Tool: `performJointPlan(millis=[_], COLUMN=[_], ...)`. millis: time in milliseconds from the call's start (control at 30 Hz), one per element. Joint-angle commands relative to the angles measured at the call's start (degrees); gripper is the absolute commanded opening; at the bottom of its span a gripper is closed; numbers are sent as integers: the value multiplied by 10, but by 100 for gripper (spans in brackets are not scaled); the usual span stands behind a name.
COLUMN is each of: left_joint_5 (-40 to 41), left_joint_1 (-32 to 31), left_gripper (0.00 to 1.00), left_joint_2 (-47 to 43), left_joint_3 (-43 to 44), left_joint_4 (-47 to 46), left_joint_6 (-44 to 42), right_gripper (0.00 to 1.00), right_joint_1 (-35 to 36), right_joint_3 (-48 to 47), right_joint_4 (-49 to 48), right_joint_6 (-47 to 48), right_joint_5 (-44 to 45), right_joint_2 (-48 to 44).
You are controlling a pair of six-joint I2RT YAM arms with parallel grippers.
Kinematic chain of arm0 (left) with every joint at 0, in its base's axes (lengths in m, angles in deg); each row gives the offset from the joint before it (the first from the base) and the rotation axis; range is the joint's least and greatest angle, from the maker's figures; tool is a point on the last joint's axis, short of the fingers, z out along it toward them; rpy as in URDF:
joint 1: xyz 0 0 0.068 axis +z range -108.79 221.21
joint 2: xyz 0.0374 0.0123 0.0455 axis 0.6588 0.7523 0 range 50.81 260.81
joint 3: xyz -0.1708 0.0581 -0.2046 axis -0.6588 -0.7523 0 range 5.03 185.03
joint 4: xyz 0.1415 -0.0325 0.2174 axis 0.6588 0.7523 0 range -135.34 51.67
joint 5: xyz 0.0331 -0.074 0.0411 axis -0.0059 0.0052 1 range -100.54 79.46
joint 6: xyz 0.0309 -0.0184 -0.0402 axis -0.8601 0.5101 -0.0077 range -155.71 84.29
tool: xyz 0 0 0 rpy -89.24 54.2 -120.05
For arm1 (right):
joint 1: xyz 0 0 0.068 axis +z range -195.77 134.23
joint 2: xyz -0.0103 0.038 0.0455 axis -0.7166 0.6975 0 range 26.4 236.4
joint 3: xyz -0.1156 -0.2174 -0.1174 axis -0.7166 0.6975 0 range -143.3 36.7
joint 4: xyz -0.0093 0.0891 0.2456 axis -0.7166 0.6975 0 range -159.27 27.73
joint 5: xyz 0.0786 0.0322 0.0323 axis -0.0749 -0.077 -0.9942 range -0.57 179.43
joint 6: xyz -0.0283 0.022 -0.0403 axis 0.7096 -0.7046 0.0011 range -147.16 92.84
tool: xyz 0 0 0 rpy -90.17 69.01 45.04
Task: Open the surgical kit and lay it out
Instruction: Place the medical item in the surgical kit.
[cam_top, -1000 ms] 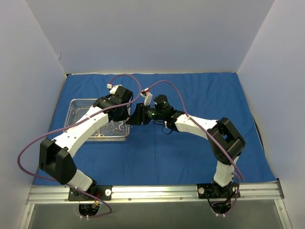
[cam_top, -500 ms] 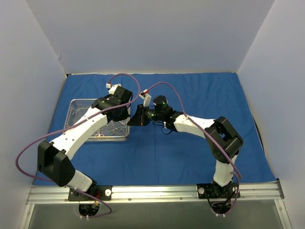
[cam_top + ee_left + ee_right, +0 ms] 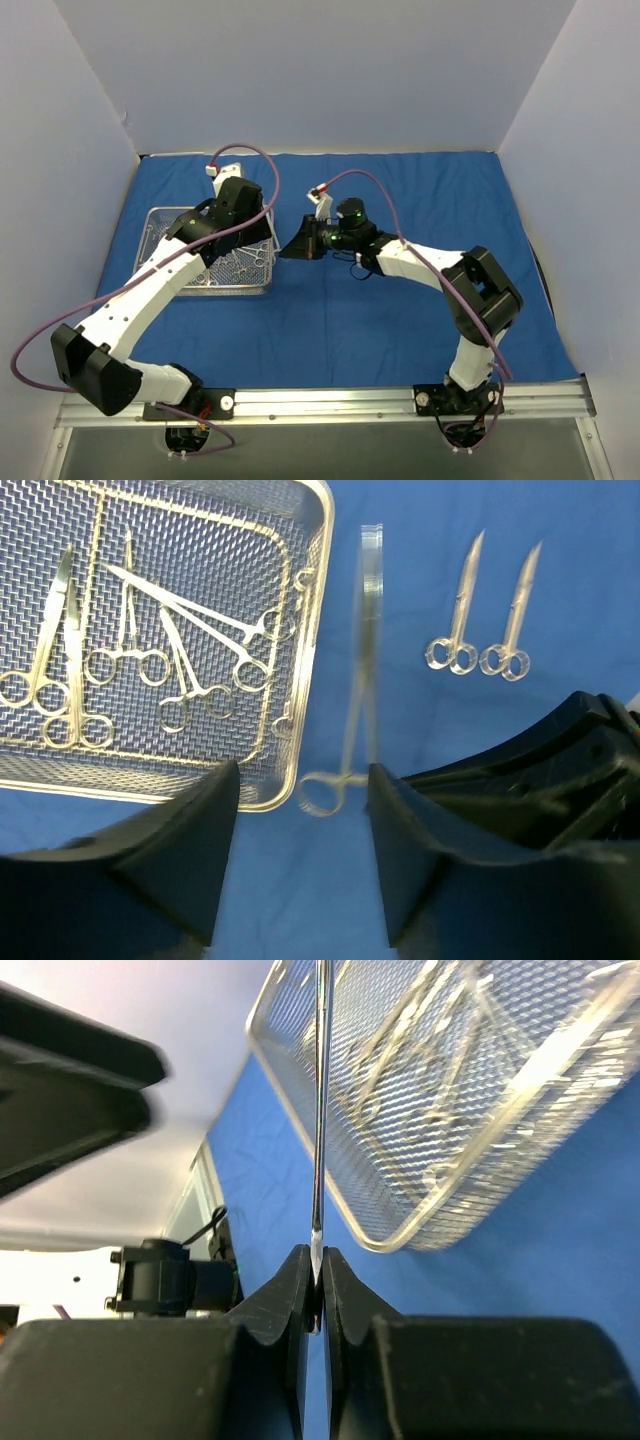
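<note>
The silver mesh tray [image 3: 152, 216] sits on the spread blue cloth [image 3: 400, 320] at the left, with several steel instruments [image 3: 130, 660] lying in it. My right gripper [image 3: 312, 1262] is shut on the ring-handle end of one instrument [image 3: 362, 650], which sticks out just right of the tray's rim [image 3: 400, 1242]. My left gripper [image 3: 303, 810] is open right in front of that instrument's ring handles, with nothing between its fingers. Two more instruments [image 3: 455, 610] lie side by side on the cloth [image 3: 570, 540] to the right. In the top view the two grippers meet at the tray's right edge: left [image 3: 260, 236], right [image 3: 285, 250].
White walls close in the cloth on three sides. A metal rail [image 3: 330, 402] with both arm bases runs along the near edge. Purple cables [image 3: 260, 160] loop above both wrists. The right arm's black wrist fills the lower right of the left wrist view.
My right gripper has shut on the instrument. My left gripper has opened, let it go and drawn back toward the tray.
</note>
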Motion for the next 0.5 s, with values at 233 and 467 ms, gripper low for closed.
performJointPlan(millis=[233, 467], left_joint_5=[0, -93], left_joint_1=[61, 170], left_gripper=[97, 94], left_joint_2=[-82, -147], left_joint_3=[-45, -133], left_joint_4=[-78, -136], left_joint_6=[-72, -138], right_gripper=[0, 0], right_joint_1=[-173, -297], right_joint_3=[62, 48], right_joint_4=[127, 269], right_joint_6=[94, 185], right_joint_5=[-32, -41], right_joint_2=[-107, -92])
